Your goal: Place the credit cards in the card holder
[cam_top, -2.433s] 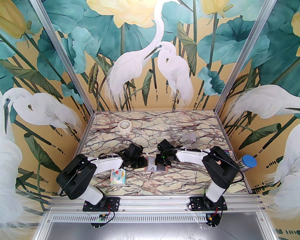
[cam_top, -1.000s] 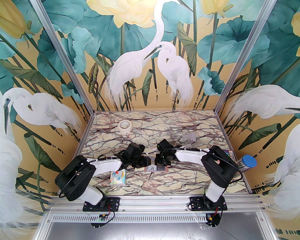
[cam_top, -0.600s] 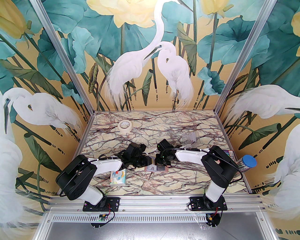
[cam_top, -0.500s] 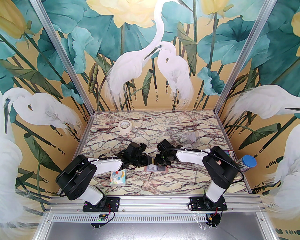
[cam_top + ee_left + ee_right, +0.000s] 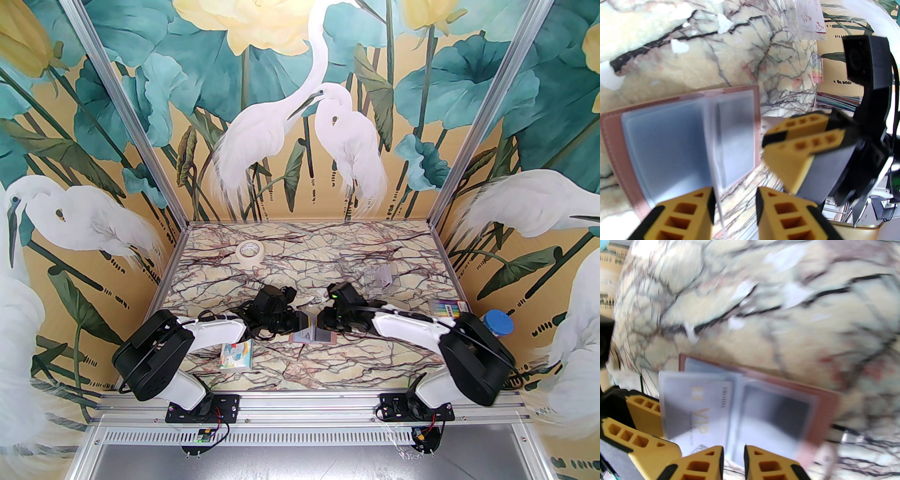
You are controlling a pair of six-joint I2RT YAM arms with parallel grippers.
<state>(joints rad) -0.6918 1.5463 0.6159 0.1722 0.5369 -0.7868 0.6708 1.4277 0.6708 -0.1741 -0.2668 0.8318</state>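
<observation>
The card holder (image 5: 313, 338) lies open on the marble between the two arms, pink rim (image 5: 614, 131) around pale blue-grey pockets. A grey-white credit card (image 5: 693, 408) with gold VIP lettering sits in a raised clear leaf on its left half. A dark reflection shows on the right pocket. My left gripper (image 5: 734, 196) hangs over the holder's left edge with its jaws apart. The thin leaf (image 5: 717, 206) stands between them, against one finger. My right gripper (image 5: 733, 451) hovers just off the holder's near edge. Its fingers are a narrow gap apart with nothing between them.
A cartoon-printed tissue pack (image 5: 236, 355) lies near the left arm. A tape roll (image 5: 248, 253) sits far left and a clear plastic box (image 5: 380, 276) far right. A coloured pack (image 5: 449, 309) and a blue-capped tube (image 5: 498, 323) are by the right wall.
The right arm's elbow has dropped low to the right and its gripper has eased slightly right with its jaws slightly parted. The left gripper has crept right onto the holder's left edge.
</observation>
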